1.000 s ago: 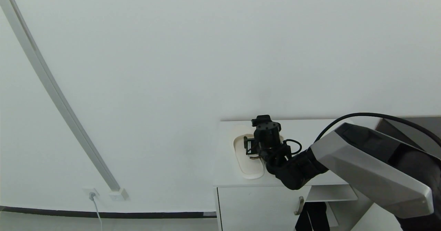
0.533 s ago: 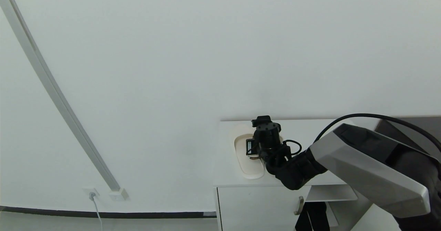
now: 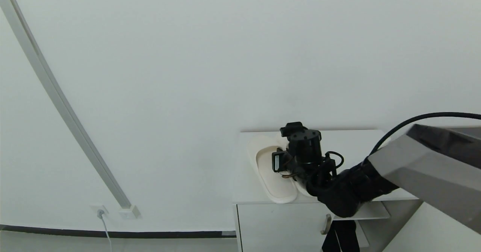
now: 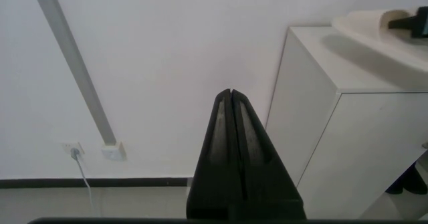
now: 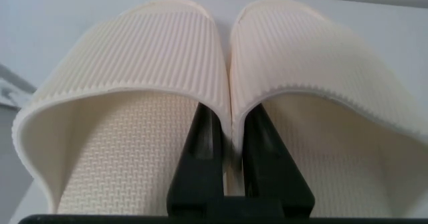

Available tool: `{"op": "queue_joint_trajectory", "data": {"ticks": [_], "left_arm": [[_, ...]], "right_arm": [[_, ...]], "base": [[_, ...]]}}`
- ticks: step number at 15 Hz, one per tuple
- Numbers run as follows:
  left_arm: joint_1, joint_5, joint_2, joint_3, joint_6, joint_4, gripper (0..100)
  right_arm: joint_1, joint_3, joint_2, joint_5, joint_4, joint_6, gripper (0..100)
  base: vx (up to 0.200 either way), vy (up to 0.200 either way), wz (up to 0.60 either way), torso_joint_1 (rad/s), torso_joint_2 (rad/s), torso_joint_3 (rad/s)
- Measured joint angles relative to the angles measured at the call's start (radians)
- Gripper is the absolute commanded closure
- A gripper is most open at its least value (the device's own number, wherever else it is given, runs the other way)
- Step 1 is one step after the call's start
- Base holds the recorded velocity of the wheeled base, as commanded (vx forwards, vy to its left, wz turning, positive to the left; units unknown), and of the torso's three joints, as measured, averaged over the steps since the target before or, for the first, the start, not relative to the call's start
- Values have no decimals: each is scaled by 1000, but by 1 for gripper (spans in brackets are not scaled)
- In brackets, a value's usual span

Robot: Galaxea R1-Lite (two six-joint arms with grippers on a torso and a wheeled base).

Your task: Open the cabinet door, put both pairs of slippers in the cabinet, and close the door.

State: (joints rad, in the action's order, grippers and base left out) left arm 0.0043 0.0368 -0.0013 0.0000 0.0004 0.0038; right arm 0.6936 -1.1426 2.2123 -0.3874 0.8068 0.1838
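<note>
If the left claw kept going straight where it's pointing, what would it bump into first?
Probably the white wall. The shut left claw aims just past the side of the white cabinet, though depth is hard to judge here.

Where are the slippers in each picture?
Head view: slippers lower middle, on the cabinet.
Left wrist view: slippers in the top right corner, on the cabinet.
Right wrist view: slippers up close, side by side, right hand pinching them.
Landmark: the white cabinet top.

Plain white wall (image 3: pixel 188 56), grey cable duct (image 3: pixel 56 94) slanting down it (ending beside a socket (image 3: pixel 99 209)), dark skirting (image 3: pixel 112 234)
</note>
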Motion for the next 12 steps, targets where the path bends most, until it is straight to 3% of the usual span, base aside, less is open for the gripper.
{"op": "queue_joint_trajectory", "data": {"ticks": [6, 12], "left_arm": [[0, -3, 0, 0, -1, 0, 100], [0, -4, 0, 0, -3, 0, 100]], "right_arm": [[80, 418, -429, 81, -8, -28, 100], [121, 498, -597, 86, -73, -28, 100]], "base": [[0, 0, 0, 0, 0, 0], [0, 0, 0, 0, 0, 0]]}}
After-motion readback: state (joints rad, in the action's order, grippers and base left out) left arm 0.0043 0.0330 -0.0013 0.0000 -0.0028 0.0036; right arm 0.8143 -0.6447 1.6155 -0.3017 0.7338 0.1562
